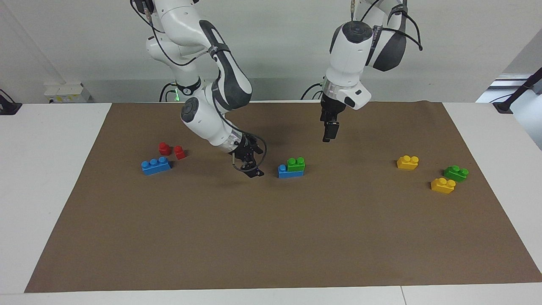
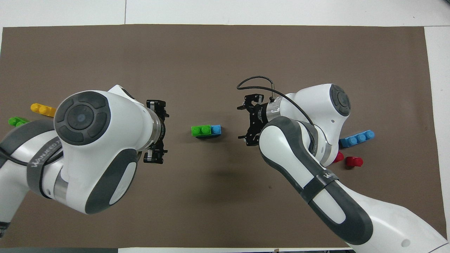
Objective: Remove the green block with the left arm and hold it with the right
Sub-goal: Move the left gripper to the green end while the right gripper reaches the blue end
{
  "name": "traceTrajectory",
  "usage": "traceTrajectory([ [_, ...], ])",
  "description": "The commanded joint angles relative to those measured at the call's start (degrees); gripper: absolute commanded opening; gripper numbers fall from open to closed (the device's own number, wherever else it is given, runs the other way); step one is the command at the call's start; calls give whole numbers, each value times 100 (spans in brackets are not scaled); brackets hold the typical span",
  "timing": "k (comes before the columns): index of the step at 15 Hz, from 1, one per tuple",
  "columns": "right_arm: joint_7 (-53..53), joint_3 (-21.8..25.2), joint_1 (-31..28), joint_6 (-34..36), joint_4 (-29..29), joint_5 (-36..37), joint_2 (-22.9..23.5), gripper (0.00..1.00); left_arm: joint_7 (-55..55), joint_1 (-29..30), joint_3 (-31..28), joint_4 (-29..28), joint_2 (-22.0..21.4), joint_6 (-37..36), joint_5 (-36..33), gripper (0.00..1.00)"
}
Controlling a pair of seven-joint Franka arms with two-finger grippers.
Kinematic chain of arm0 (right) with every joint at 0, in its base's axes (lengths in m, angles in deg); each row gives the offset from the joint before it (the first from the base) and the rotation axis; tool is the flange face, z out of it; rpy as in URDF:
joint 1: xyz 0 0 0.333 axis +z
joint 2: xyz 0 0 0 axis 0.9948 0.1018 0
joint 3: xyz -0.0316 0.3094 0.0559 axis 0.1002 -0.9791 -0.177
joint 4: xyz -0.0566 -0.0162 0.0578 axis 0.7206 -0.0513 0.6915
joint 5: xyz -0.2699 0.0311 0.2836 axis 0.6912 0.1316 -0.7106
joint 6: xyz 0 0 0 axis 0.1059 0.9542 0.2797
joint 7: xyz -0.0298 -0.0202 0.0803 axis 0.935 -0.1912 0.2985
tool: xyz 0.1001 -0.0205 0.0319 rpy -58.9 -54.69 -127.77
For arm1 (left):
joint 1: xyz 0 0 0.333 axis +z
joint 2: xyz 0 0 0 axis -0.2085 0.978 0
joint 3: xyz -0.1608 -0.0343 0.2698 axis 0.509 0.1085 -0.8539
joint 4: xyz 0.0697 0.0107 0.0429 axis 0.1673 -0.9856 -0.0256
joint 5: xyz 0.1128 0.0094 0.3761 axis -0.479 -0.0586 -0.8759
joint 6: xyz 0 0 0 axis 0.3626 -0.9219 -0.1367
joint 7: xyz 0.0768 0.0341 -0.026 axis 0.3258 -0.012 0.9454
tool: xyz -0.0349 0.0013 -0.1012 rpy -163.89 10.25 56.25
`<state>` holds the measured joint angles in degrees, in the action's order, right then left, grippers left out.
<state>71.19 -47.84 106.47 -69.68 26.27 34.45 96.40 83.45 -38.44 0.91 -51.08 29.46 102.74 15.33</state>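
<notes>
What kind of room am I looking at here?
Probably a robotics lab: two white robot arms stand at a white table with a brown mat and toy bricks like the green block.

in the overhead view the left arm (image 2: 95,151) hides most of the other green brick (image 2: 15,121) and part of a yellow brick (image 2: 42,109). we cannot find the second yellow brick there at all. the right arm (image 2: 309,175) covers most of one red piece (image 2: 338,157) and the end of the long blue brick (image 2: 357,138). the blue brick (image 2: 216,129) under the green block (image 2: 200,130) shows only one end. the left arm runs off the left edge, the right arm off the bottom edge.
</notes>
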Motion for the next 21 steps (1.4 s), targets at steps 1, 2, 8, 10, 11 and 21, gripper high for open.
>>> traceTrajectory([
  [1, 23, 13, 159, -280, -15, -132, 160, 99, 781, -189, -82, -83, 250, 429, 55, 100],
  [2, 22, 13, 220, -342, -15, -132, 195, 99, 888, -224, -82, -75, 382, 543, 37, 100],
  [8, -82, 13, 562, -763, -15, -324, 458, 99, 1555, -506, -91, -66, 936, 1211, -156, 100],
  [10, -153, 13, 607, -896, -6, -396, 529, 99, 1653, -506, -91, -66, 989, 1283, -174, 100],
  [11, -153, 13, 616, -913, -24, -387, 581, 99, 1662, -506, -91, -74, 1033, 1292, -174, 100],
  [21, -531, 13, 897, -1415, -24, -510, 810, 71, 2075, -567, -91, -162, 1605, 1871, -525, 100],
])
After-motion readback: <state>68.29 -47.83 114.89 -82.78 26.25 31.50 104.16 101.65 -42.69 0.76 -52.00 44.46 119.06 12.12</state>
